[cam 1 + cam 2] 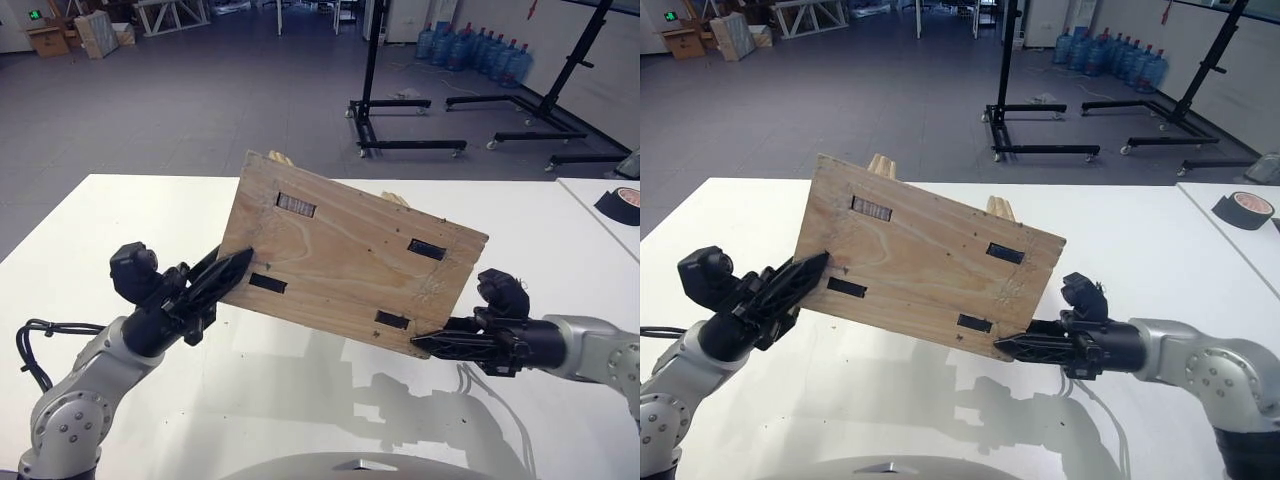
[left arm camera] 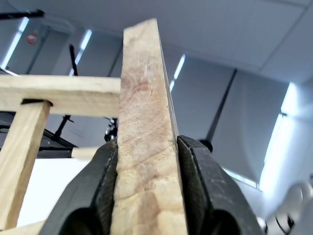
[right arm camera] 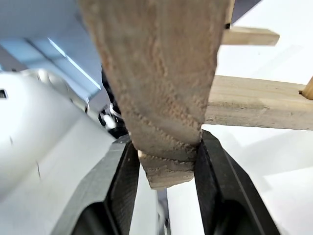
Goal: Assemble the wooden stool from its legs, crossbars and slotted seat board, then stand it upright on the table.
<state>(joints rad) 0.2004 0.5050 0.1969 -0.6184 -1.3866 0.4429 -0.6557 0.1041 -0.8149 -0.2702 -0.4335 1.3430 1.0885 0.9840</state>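
We hold the seat board [image 1: 340, 250] tilted over the desk [image 1: 120, 220] at mid-frame — jaws of left gripper [image 1: 238, 268] and right gripper [image 1: 426, 343] pinching opposite edges.

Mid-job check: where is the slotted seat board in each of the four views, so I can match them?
Left eye: seat board mid-picture, tilted.
Right eye: seat board left of centre, same tilt.
Left wrist: its edge, head-on, clamped in the left gripper.
Right wrist: its corner, clamped in the right gripper.
Shared landmark: wooden frame behind the board, leg ends showing above it in eye views.
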